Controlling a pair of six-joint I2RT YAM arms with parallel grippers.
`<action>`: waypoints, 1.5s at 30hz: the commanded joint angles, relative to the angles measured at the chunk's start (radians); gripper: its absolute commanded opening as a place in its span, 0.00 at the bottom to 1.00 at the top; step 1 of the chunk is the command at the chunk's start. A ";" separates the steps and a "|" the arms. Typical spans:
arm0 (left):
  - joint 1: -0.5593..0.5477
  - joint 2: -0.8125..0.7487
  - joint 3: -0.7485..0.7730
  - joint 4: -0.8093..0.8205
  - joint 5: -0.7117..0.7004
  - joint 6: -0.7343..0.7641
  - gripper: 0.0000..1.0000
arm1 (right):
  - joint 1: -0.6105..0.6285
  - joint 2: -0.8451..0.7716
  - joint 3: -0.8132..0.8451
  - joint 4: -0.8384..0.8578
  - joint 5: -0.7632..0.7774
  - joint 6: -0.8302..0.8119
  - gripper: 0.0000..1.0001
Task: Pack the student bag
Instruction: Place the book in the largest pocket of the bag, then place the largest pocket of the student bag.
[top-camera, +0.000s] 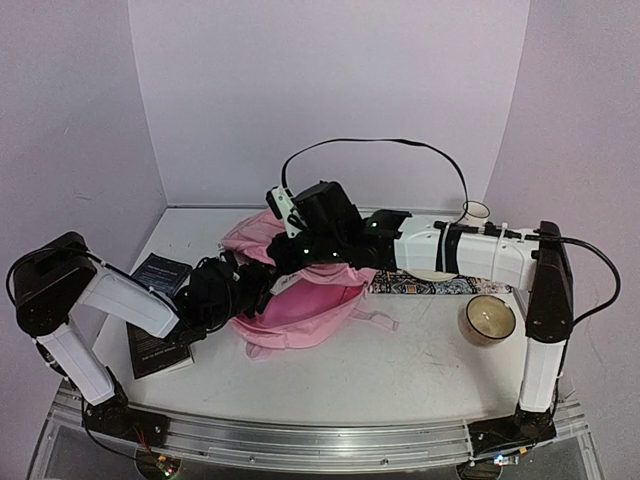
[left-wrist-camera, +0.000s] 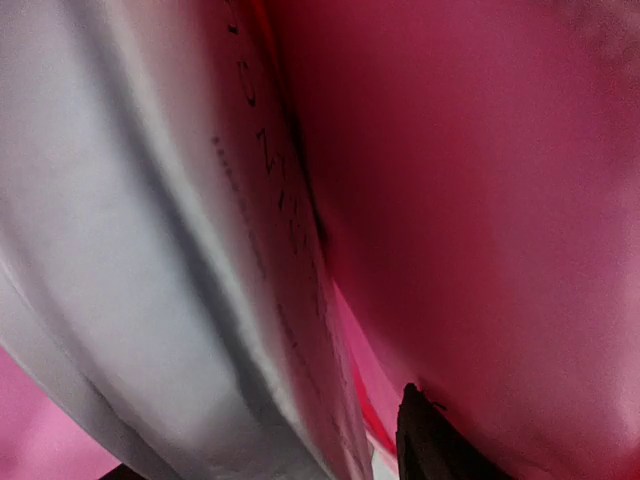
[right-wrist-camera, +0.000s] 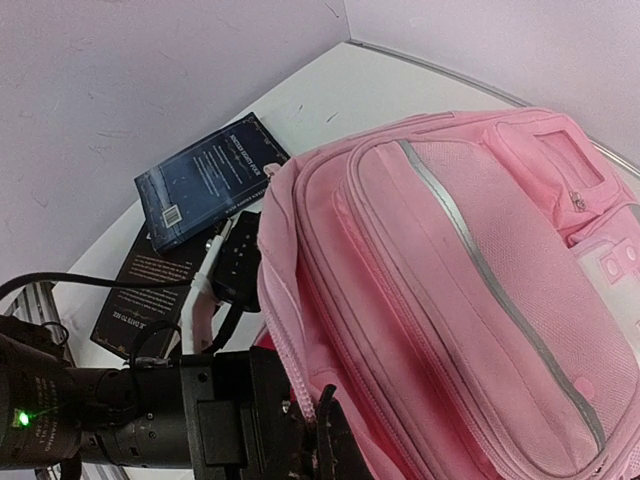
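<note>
The student bag (top-camera: 305, 305), a soft pink backpack, lies on the table with its mouth facing left. My left gripper (left-wrist-camera: 270, 440) is pushed inside that mouth. Its wrist view shows only pink lining and a pale curved sheet-like thing with faint print (left-wrist-camera: 130, 260). One dark fingertip (left-wrist-camera: 428, 440) stands apart from that pale thing, so the jaws are open. My right gripper (right-wrist-camera: 335, 430) reaches over from the right and is shut on the zipper rim of the student bag (right-wrist-camera: 450, 270), holding the mouth up. From above, the right gripper (top-camera: 284, 262) sits at the bag's upper left edge.
A dark blue book (top-camera: 160, 272) and a black book (top-camera: 155, 350) lie left of the bag, partly under the left arm (top-camera: 130, 300). A round jar (top-camera: 488, 320) stands at the right. A patterned strip (top-camera: 425, 286) lies under the right arm.
</note>
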 joint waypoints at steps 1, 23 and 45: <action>0.000 0.061 0.055 0.083 0.037 0.046 0.66 | 0.000 -0.062 0.002 0.045 0.005 -0.006 0.00; -0.070 0.000 0.065 -0.173 0.141 0.225 0.99 | -0.012 -0.089 -0.041 0.040 0.078 0.015 0.00; 0.091 -0.573 -0.056 -0.949 0.169 0.283 1.00 | -0.032 -0.082 -0.172 0.037 0.095 0.054 0.00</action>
